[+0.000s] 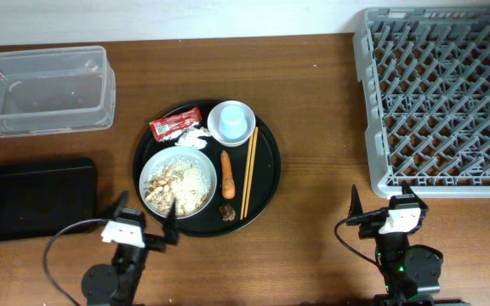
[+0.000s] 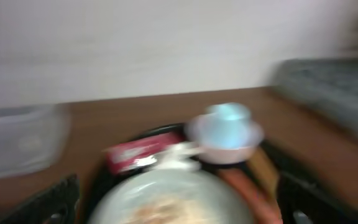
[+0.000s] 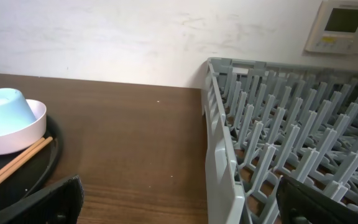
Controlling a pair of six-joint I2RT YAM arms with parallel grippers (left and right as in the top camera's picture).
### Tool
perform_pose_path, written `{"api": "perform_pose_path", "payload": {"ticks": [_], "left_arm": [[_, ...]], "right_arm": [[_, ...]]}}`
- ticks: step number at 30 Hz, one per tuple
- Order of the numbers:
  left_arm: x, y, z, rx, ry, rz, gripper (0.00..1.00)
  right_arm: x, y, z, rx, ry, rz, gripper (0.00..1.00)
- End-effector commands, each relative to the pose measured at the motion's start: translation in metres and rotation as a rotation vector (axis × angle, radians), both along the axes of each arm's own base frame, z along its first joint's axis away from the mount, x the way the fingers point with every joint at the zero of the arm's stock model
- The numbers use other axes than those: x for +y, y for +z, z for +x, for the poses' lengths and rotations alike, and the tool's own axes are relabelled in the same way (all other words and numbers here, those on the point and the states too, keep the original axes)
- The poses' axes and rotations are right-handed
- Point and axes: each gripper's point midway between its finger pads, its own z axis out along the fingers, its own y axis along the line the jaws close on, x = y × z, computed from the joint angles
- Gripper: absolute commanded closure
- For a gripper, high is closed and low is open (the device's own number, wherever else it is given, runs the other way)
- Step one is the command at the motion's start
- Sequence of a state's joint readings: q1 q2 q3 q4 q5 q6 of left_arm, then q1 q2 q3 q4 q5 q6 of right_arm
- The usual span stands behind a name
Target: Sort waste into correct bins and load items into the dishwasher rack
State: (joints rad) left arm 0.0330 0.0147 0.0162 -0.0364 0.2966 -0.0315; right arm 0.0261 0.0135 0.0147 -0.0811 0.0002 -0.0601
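Note:
A white plate (image 1: 177, 181) with rice-like scraps sits on a large round black tray (image 1: 266, 161), beside an orange carrot (image 1: 226, 174), a brown lump (image 1: 227, 212), a red sachet (image 1: 175, 125) and a white tissue (image 1: 196, 138). A pale-blue cup (image 1: 231, 119) stands upside down in a small white dish (image 1: 218, 132). My left gripper (image 1: 145, 219) is open and empty at the plate's near edge. Its blurred wrist view shows the plate (image 2: 173, 199), cup (image 2: 229, 118) and sachet (image 2: 138, 155) between its fingers (image 2: 179, 214). My right gripper (image 1: 381, 204) is open and empty before the grey rack (image 1: 441, 98), at its near-left corner (image 3: 225, 155).
A clear tub (image 1: 41, 89) stands at the back left, with a shallow black tray (image 1: 32, 200) in front of it. Wooden chopsticks (image 1: 250, 183) lie on the round tray right of the carrot. The right wrist view shows the cup (image 3: 5, 109) and chopsticks (image 3: 11, 165) at far left.

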Motion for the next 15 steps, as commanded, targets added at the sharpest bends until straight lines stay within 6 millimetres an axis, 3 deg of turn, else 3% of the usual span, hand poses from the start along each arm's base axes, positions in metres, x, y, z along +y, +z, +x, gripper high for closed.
{"api": "perform_pose_path", "payload": {"ticks": [1, 7, 12, 15], "left_arm": [[-0.085, 0.028, -0.055, -0.083, -0.596, -0.072, 0.01], [-0.081, 0.093, -0.070, -0.433, -0.569, 0.040, 0.01], [-0.080, 0.095, -0.069, -0.418, -0.562, 0.000, 0.01], [-0.070, 0.097, -0.057, -0.357, -0.482, -0.049, 0.01]], "right_arm": [[0.000, -0.002, 0.000, 0.000, -0.002, -0.003, 0.02], [0.000, -0.002, 0.000, 0.000, -0.002, -0.003, 0.02], [0.000, -0.002, 0.000, 0.000, -0.002, -0.003, 0.02], [0.000, -0.002, 0.000, 0.000, -0.002, -0.003, 0.02]]}}
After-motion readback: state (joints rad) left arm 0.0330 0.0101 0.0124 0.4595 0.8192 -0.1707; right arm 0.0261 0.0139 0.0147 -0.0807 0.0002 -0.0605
